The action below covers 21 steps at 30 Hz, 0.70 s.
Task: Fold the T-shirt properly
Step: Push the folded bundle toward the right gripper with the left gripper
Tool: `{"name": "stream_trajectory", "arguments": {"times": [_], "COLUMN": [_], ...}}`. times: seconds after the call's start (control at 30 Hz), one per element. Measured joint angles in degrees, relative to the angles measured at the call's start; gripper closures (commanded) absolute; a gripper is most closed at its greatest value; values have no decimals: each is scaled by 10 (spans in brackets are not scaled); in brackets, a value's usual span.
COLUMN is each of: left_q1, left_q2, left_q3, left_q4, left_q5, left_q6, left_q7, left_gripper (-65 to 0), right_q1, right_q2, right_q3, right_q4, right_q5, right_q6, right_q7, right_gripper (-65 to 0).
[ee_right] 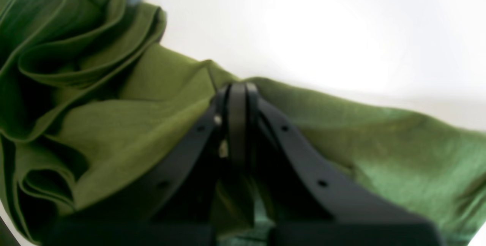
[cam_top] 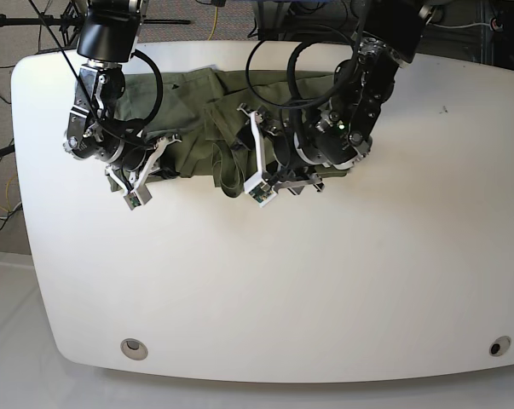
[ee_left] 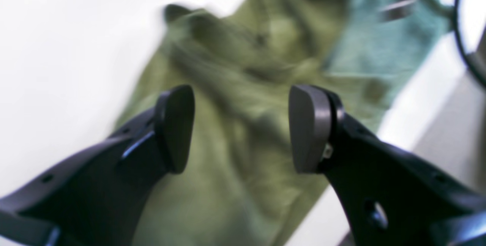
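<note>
A: How will the plain olive-green cotton T-shirt (cam_top: 214, 111) handle?

B: Soft and limp, I'd judge, and light; it bunches into deep folds and won't hold any shape. It lies crumpled along the far edge of the white rounded table (cam_top: 265, 281), a long band with both arms over it.

A: Where would you take hold?

B: At a hem or a corner, through one layer only. A pinch in the middle would likely gather several folds at once.

A: And the claws?

B: The right gripper (ee_right: 237, 88) has its jaws pressed together, with green cloth all round them; I think it pinches a fold, but the bite itself is hidden. The left gripper (ee_left: 241, 128) stands wide apart above the cloth, holding nothing.

A: The count?

B: One T-shirt, one table, two grippers.
</note>
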Motion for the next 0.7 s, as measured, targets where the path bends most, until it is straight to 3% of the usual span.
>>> {"name": "stream_trajectory", "arguments": {"times": [0.33,0.6,0.7], "left_q1": [25,72,69], "left_q2": [-56,-72,-73], "left_q3": [-17,-10,-10], "left_q4": [-1,-27,-62], "left_q5": [3,-3,-2], "left_q6": [0,0,1], "left_q7": [-9,-51,-67], "left_gripper": [-361,-358,-296], "right_q1": [1,7,7], "right_q2": [0,-1,-2], "right_q3": [0,1,1], "right_q4": [0,-1,0], "right_q5": [0,-2,-1], "right_q6": [0,0,0], "right_q7": [0,-7,-8], "right_gripper": [0,0,0]}}
